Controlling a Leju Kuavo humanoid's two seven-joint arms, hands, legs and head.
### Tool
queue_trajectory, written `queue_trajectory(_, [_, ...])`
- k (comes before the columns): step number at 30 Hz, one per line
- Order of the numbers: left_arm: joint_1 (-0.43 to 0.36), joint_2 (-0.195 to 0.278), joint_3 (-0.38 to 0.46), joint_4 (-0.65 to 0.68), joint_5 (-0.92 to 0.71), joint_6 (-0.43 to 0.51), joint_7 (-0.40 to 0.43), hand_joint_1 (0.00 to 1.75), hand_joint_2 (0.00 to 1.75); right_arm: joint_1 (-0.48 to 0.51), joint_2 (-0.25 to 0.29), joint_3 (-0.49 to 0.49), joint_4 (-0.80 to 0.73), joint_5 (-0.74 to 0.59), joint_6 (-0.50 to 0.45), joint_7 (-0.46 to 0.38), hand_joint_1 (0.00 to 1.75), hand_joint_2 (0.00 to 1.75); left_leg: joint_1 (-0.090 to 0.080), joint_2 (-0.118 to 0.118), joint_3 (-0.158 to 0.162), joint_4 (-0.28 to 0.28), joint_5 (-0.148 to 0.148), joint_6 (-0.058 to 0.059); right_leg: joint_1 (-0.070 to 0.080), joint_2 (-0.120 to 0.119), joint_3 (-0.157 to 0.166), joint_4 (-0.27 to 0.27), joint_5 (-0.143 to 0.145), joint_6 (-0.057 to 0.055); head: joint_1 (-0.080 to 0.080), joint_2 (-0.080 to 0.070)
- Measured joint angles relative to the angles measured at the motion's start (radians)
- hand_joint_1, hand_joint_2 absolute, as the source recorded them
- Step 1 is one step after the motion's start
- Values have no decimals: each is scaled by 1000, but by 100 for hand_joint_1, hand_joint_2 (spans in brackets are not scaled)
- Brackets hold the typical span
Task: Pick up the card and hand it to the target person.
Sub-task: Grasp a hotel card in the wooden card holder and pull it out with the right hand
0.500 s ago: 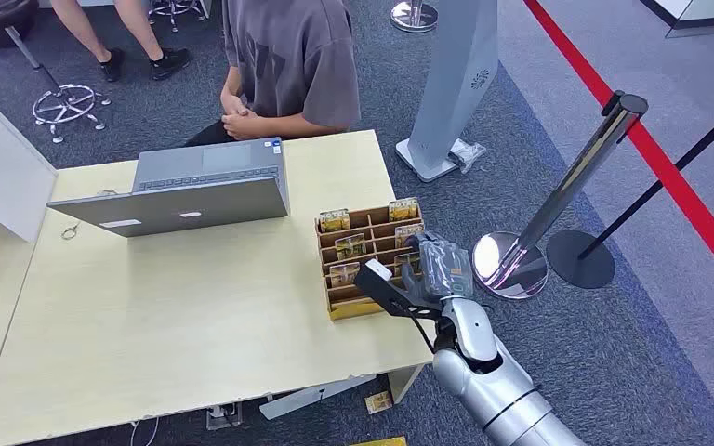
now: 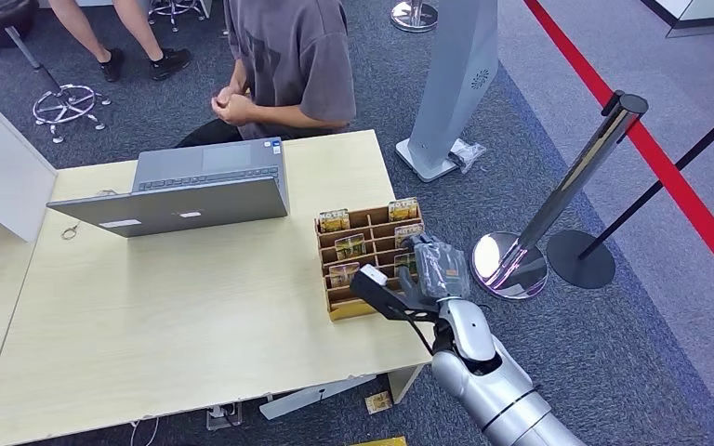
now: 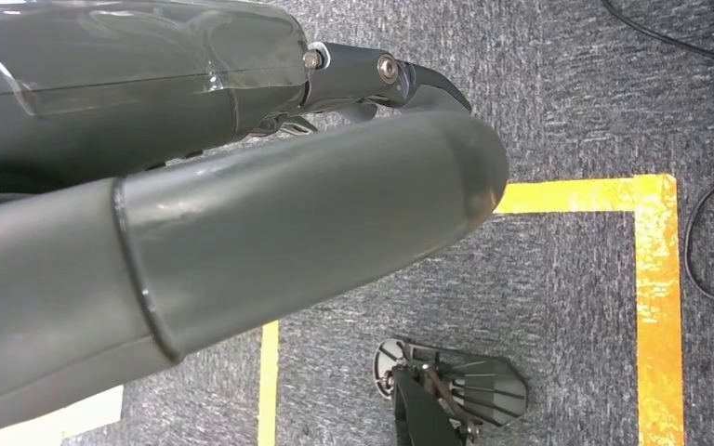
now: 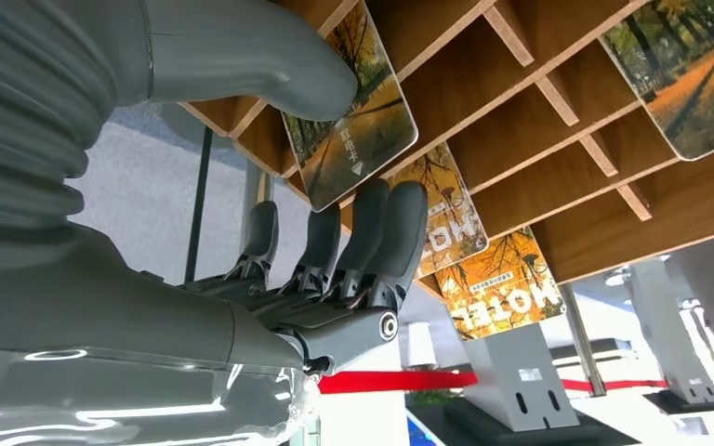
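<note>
A wooden card rack (image 2: pixel 337 310) stands at the table's right edge, with several autumn-printed cards upright in its slots. My right hand (image 2: pixel 437 269) is at the rack's right column. In the right wrist view its thumb (image 4: pixel 270 56) and fingertips (image 4: pixel 386 214) are either side of one card (image 4: pixel 358 130) that still stands in its slot. Other cards (image 4: pixel 493 279) sit in the neighbouring slots. The target person (image 2: pixel 288 56), in a grey shirt, sits behind the table's far edge with hands clasped. My left hand (image 3: pixel 288 232) hangs over the carpet and holds nothing.
An open grey laptop (image 2: pixel 186 190) lies on the table (image 2: pixel 149 316) in front of the person. A chrome stanchion (image 2: pixel 567 195) with a round base stands just right of the table. A grey kiosk post (image 2: pixel 456 84) rises behind the rack. Another seated person's legs (image 2: pixel 130 37) are at far left.
My right hand has shifted slightly towards the rack. The person has raised their clasped hands and leaned a little to the left.
</note>
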Motion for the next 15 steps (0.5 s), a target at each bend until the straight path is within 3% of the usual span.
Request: queue_trajectory(15, [0,0,0,0,3,0,0,0,0,0,-10,17,0,69,7,44,95,175,0,0,0,0,0,0,0,0,-1,2,0,0,0,0])
